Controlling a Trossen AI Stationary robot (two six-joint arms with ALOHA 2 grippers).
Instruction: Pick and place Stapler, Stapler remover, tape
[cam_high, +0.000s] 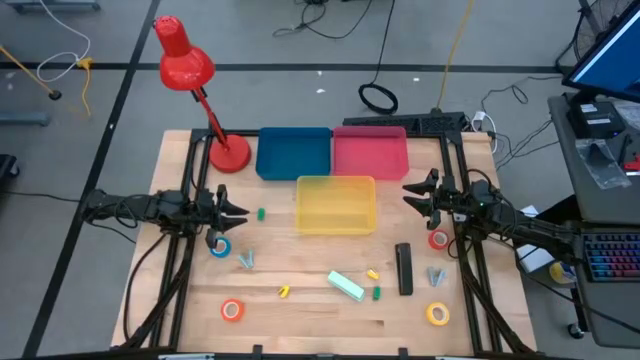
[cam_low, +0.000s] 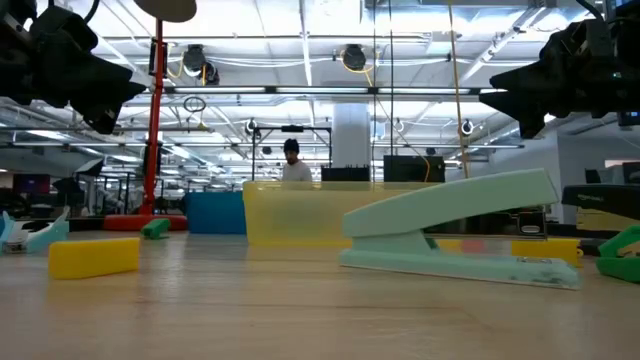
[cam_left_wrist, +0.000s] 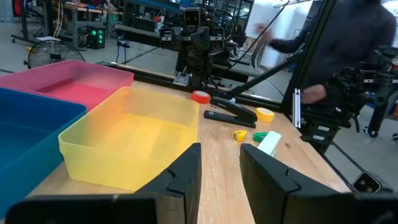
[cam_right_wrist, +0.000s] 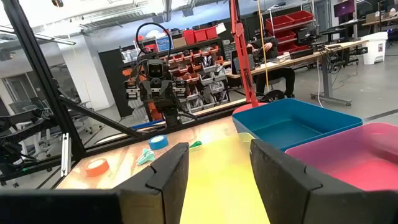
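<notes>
Three bins (cam_high: 335, 204) on wooden table (cam_high: 310, 310).

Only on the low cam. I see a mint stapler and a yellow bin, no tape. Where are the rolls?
Observer: All loose on the wooden table: small blue ring-shaped tape roll near the left gripper, red one near the right gripper, orange and yellow at the edge farthest from the translucent yellow plastic bin.
Operator: Grippers holding anything?
Observer: No. Wrist views show both open, empty.
Operator: Second stapler?
Observer: Yes, a black stapler lies between the mint-green stapler and the red roll.
</notes>
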